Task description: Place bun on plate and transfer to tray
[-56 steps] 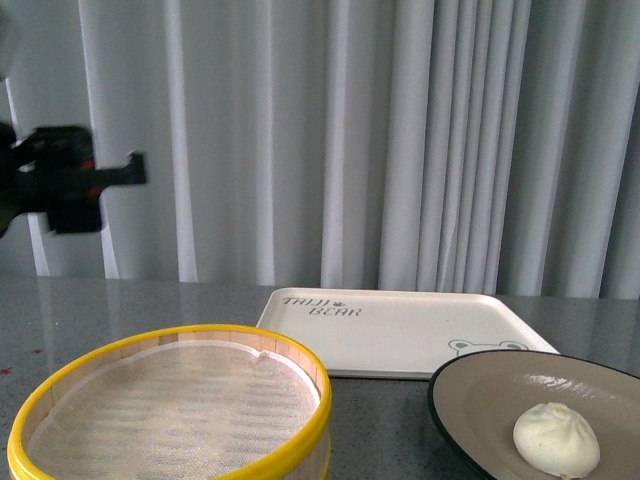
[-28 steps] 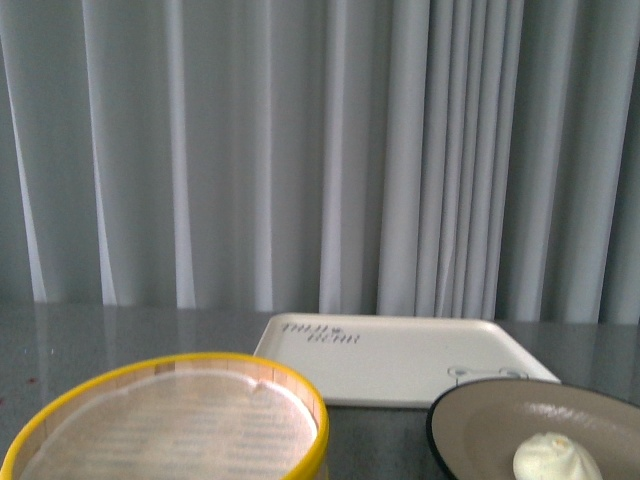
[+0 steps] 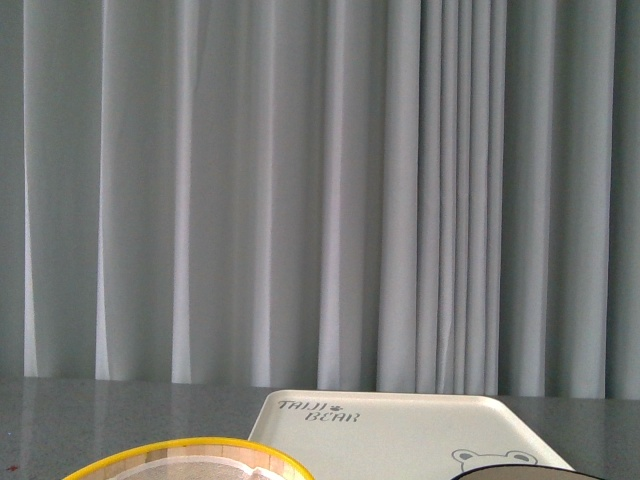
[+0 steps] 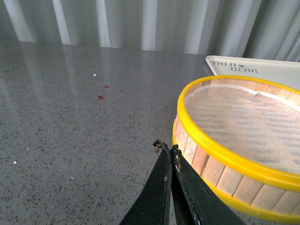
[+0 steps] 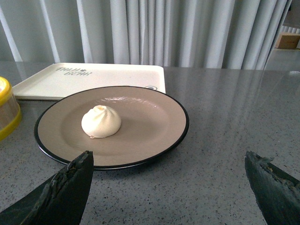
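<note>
At the tabletop's [image 4: 70, 117] left side, open grey surface lies beside the steamer basket [image 4: 243, 136]. The left gripper [image 4: 168, 147], fingers pressed together, hangs just beside the basket's yellow rim. The tray [image 3: 400, 430] lies behind the basket. Only the right wrist view shows the bun [image 5: 101, 121], resting on the plate [image 5: 150, 112] off-centre toward the basket, ahead of the right gripper's [image 5: 168, 158] widely parted fingers. Open tabletop lies on the plate's right. Unlike a second ago, the front view shows only the plate's rim, with neither bun nor left gripper.

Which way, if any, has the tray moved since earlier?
No. The tray keeps its place beside the steamer basket; the whole front view tilted upward.
</note>
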